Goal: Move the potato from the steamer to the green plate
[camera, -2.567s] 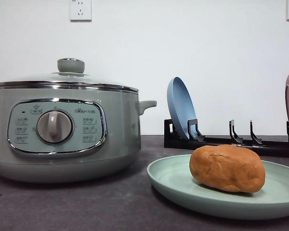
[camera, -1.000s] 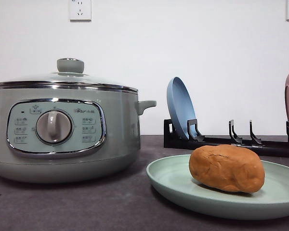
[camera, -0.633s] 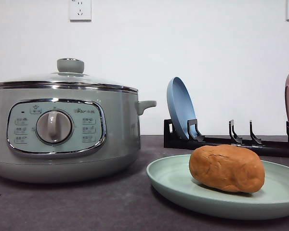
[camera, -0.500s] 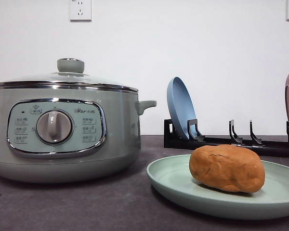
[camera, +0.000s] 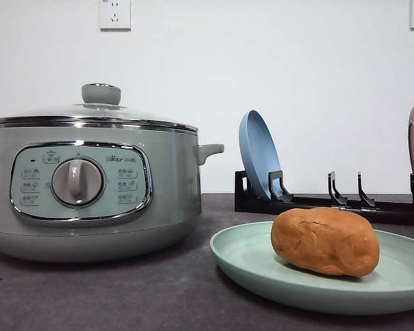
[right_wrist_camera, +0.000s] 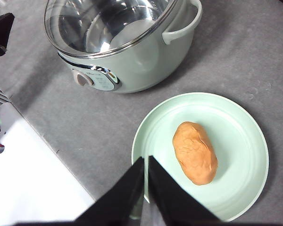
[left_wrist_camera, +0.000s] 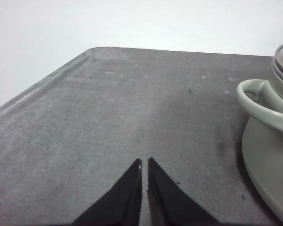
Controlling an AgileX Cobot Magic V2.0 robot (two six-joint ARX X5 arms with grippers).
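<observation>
**Op:** Looking down through the right wrist camera now: the potato [right_wrist_camera: 195, 152] is lying on the green plate [right_wrist_camera: 236, 117], a little off the middle, nothing touching it. From the front it sits flat on the plate's floor.

**Spotter:** And the steamer?

**Op:** The steamer [camera: 90, 186] stands beside the plate, apart from it, glass lid [camera: 100, 110] on. Through the lid I see bare metal inside.

**Spotter:** Pincers?

**Op:** My right pincer [right_wrist_camera: 145, 162] has its tips pressed together, holding nothing, hanging above the plate's rim. The potato lies just off to one side of those tips, its long axis running roughly the way the fingers point. My left pincer [left_wrist_camera: 144, 165] is pressed together too, empty, over bare worktop [left_wrist_camera: 108, 108] by the steamer's side handle [left_wrist_camera: 262, 101], on the far side from the plate.

**Spotter:** So which arm is nearer?

**Op:** The right, plainly. But I judge the transfer done; if anything is left, it's pulling the right arm clear without brushing the potato.
</observation>
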